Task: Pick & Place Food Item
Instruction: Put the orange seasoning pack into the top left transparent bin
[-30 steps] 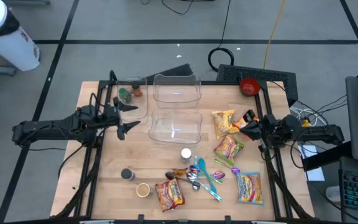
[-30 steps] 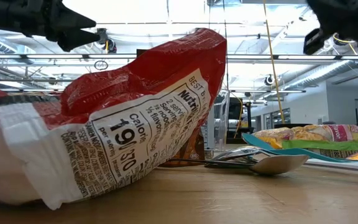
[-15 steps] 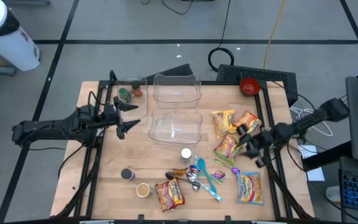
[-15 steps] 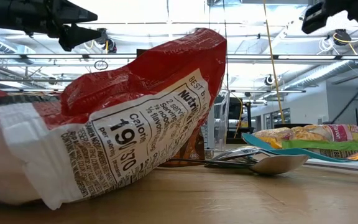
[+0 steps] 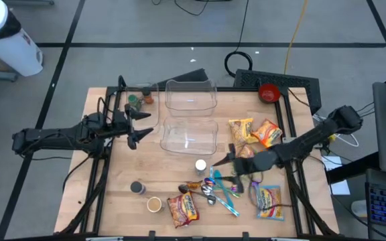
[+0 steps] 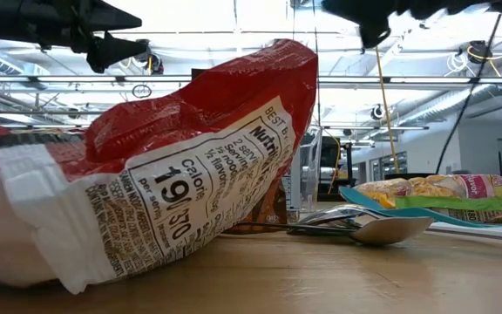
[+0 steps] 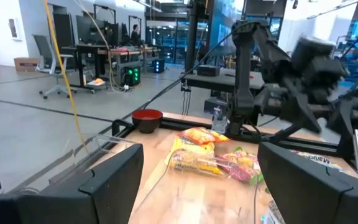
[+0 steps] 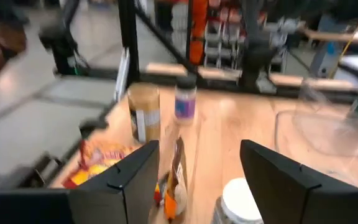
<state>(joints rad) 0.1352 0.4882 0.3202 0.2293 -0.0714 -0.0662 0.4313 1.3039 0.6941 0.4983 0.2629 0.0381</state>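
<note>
Food packets lie flat on the table's right half: a yellow one [image 5: 241, 130], an orange one [image 5: 267, 132], one partly under my right arm [image 5: 246, 154], a light-blue-edged one [image 5: 269, 202] and a red one [image 5: 183, 207], which fills the low view [image 6: 146, 192]. My right gripper [image 5: 228, 171] hangs open above the spoons [image 5: 214, 189], near a white-lidded jar [image 8: 238, 200], with nothing between its fingers [image 8: 197, 180]. My left gripper [image 5: 137, 127] hovers open beside the near clear container [image 5: 189, 136], holding nothing [image 7: 197, 186].
A second clear container [image 5: 191, 94] stands behind the first. Small spice jars [image 5: 138, 100] sit at the far left, two jars [image 5: 146, 197] near the front edge, and a red bowl [image 5: 269, 92] at the far right. The black frame rails [image 5: 292, 167] run along both sides.
My right gripper has swung from beside the orange packet at the table's right edge toward the left and near side, ending above the spoons, and its fingers have opened. The orange packet stays on the table. My left arm has kept still.
</note>
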